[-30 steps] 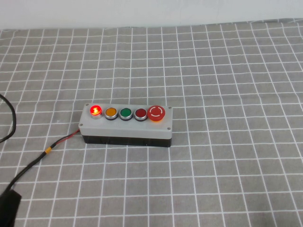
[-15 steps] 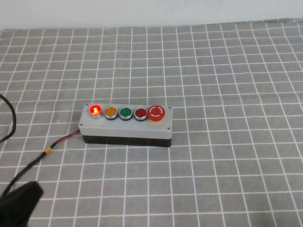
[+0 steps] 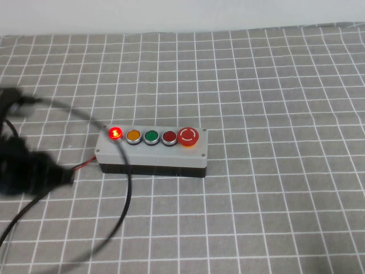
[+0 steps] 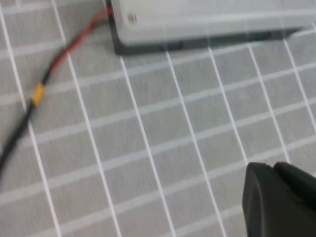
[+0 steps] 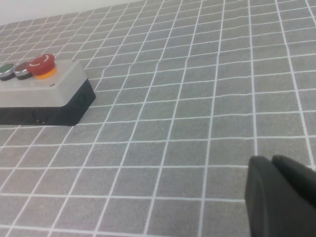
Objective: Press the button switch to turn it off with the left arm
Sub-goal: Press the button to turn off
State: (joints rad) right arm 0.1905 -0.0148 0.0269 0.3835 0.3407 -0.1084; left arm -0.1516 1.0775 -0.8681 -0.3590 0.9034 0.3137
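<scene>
- Button switch [image 3: 115, 133] glows red, left end of the grey box [image 3: 171, 153], frame centre.
- Left gripper [image 3: 40, 174] at left edge, short of the box; finger state unreadable.
- Right gripper [image 5: 281, 195] away from the box, finger state unreadable.

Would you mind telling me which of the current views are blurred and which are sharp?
High view: the left arm and its cable are smeared; the button switch glows crisply. Left wrist view: the button box, the cloth grid and the left gripper look soft. Right wrist view: cloth sharp, right gripper soft.
</scene>
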